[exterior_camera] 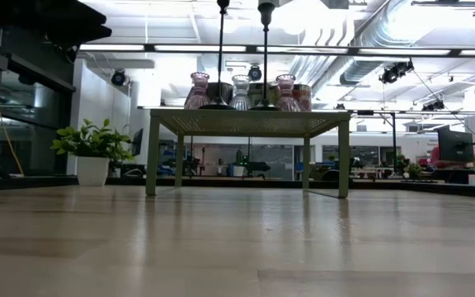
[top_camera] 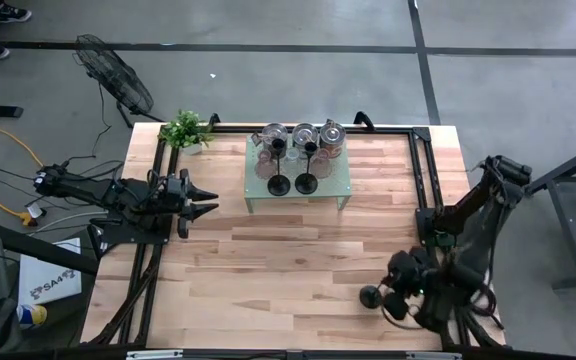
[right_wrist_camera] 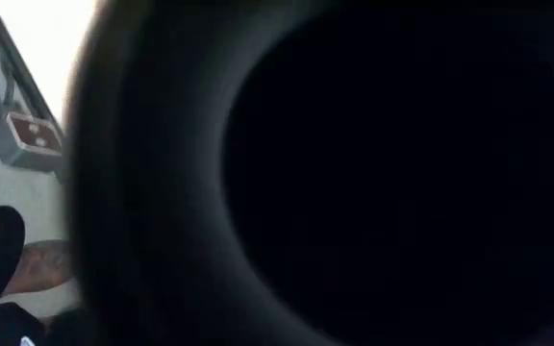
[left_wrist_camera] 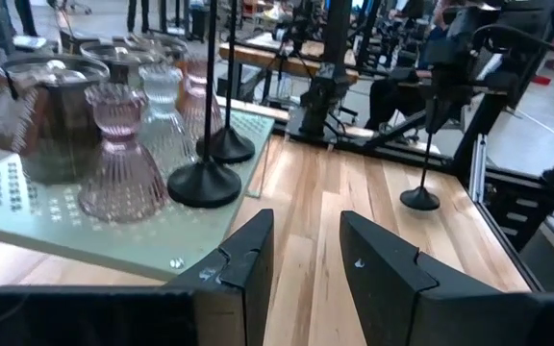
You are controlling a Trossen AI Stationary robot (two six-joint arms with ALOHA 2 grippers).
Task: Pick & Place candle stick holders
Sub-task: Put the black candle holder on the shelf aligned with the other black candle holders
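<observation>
Candle stick holders (top_camera: pixel 278 184) (top_camera: pixel 306 183) are stood stem-up on the stand (top_camera: pixel 339 188). A third (top_camera: pixel 369 296) is gripped by the right hand (top_camera: pixel 396 298), its tilt unclear. The left hand (top_camera: pixel 204 201) is held open, empty.

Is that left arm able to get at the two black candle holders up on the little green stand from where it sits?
Probably yes. The left tool is open and points toward the two candle stick holders at the near edge of the green stand, with bare table between. The glass vases stand behind them, not in the way.

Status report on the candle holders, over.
Left tool open, parked left of glass stand. Right tool at lone holder, front right. Two holders on stand. Nothing blocking.
</observation>
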